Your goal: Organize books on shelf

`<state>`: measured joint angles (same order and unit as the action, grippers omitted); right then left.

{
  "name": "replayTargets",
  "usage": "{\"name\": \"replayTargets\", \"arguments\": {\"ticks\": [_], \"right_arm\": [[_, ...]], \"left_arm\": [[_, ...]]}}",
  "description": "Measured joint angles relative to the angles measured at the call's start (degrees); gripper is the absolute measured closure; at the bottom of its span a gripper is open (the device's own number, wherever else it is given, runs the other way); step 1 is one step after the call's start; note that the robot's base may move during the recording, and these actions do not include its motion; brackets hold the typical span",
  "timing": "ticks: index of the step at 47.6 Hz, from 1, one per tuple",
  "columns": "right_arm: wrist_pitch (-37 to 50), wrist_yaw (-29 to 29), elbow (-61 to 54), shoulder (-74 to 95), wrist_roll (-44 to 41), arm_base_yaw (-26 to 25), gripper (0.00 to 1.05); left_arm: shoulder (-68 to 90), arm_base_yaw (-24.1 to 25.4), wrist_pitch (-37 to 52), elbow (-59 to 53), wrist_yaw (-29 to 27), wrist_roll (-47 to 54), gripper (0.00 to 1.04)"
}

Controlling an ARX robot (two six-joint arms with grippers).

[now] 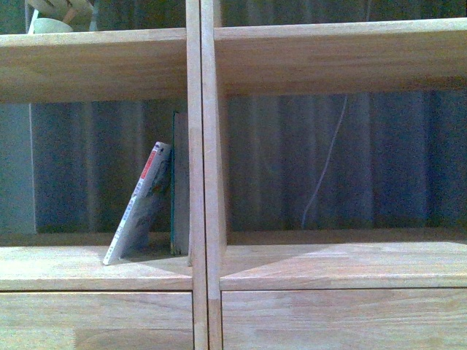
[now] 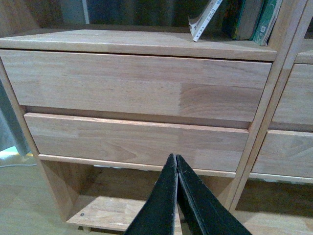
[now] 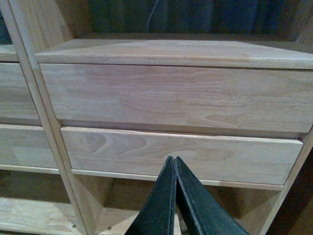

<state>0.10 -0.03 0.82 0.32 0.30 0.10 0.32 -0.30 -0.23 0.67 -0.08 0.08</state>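
Light-wood shelf [image 1: 201, 146] fills the front view: two columns split by a double upright, open compartments above drawer fronts [image 2: 137, 85]. Right compartment holds nothing visible; a thin pale cord [image 1: 325, 168] hangs behind it against the dark curtain. In the left compartment, hard against the upright, a slim green-edged book [image 1: 176, 182] stands upright, and the white paperback [image 1: 139, 204] with red spine mark leans on it, foot slid out leftward, top resting near the green one. Left wrist view shows more green spines beside it, count unclear. Neither arm is in the front view. Left gripper [image 2: 176, 161] is low, in front of the left column's drawers, fingers pressed together, nothing held. Right gripper [image 3: 174, 164] likewise at the right column's drawers, tips together, empty. Step looks like straightening the leaning paperback: likely raise the left arm to compartment level, spread the fingers, push the foot toward the green book rather than shoving the top, or it could topple.
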Motion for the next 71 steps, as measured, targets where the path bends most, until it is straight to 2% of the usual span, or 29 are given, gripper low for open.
{"name": "replayTargets", "arguments": {"ticks": [3,9,27,30,71], "right_arm": [[-0.02,0.0,0.0,0.0,-0.07,0.0,0.92],[-0.02,0.0,0.0,0.0,-0.07,0.0,0.66],[-0.02,-0.02,0.0,0.0,-0.07,0.0,0.13],[-0.02,-0.02,0.0,0.0,-0.04,0.0,0.06],[-0.02,0.0,0.0,0.0,-0.07,0.0,0.07]], "left_arm": [[0.0,0.0,0.0,0.0,0.0,0.04,0.88],[0.0,0.0,0.0,0.0,0.0,0.04,0.61],[0.0,0.0,0.0,0.0,0.0,0.07,0.06],[-0.02,0.0,0.0,0.0,0.0,0.07,0.07],[-0.02,0.0,0.0,0.0,0.0,0.07,0.07]]}}
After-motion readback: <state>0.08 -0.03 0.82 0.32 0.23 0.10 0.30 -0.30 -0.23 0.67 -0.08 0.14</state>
